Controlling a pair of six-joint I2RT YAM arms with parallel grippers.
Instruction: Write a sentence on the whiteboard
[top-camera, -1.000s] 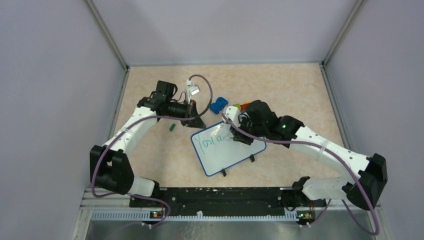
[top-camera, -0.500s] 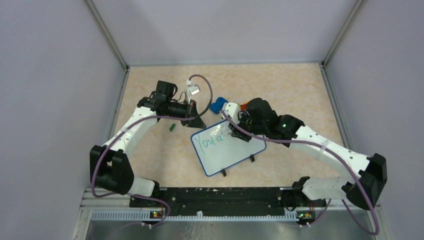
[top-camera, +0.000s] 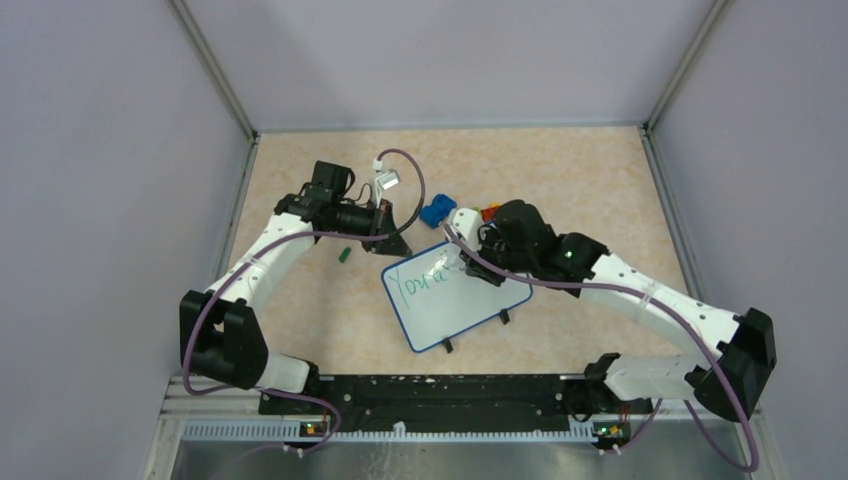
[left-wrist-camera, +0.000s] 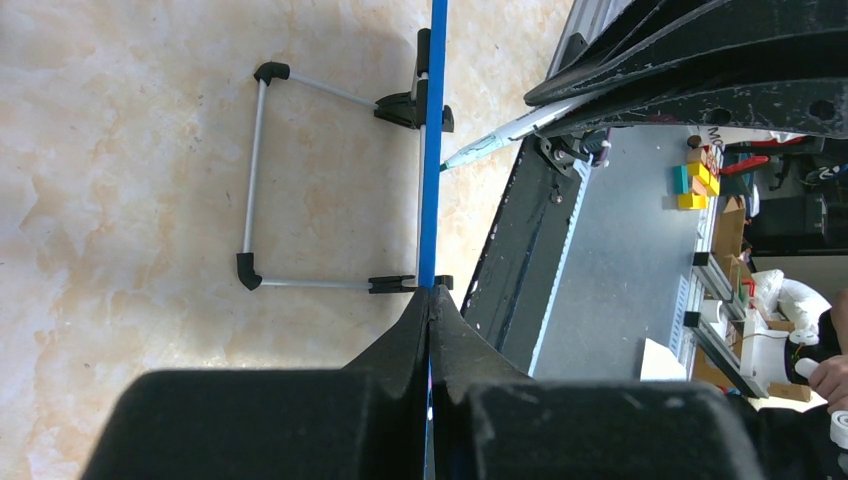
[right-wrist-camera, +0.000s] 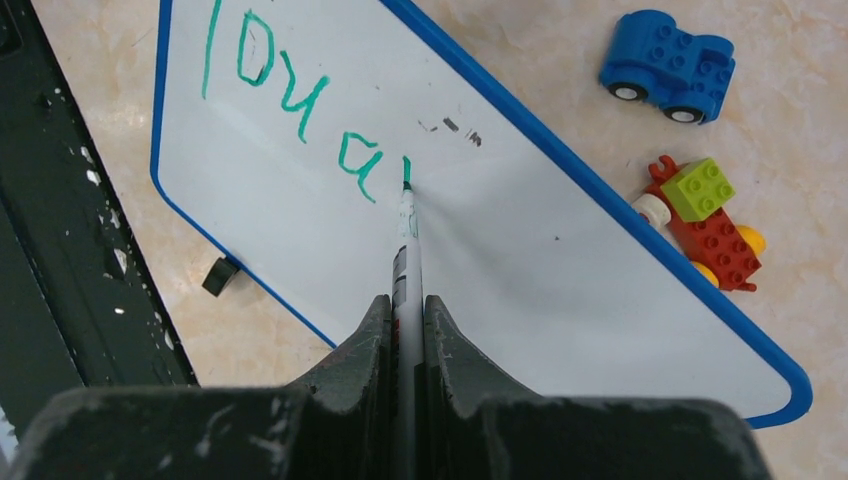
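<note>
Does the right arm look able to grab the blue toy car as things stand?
Probably not yet. The right gripper is shut on the marker, whose tip rests on the whiteboard. The blue toy car sits close by, past the board's edge with nothing over it, but the grip is taken.

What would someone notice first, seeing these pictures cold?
The green writing, reading "You a", on the blue-rimmed whiteboard mid-table. The right gripper holds a marker with its tip at the board, while the left gripper is shut and empty at the board's blue rim. A blue toy car sits just beyond the board.
</note>
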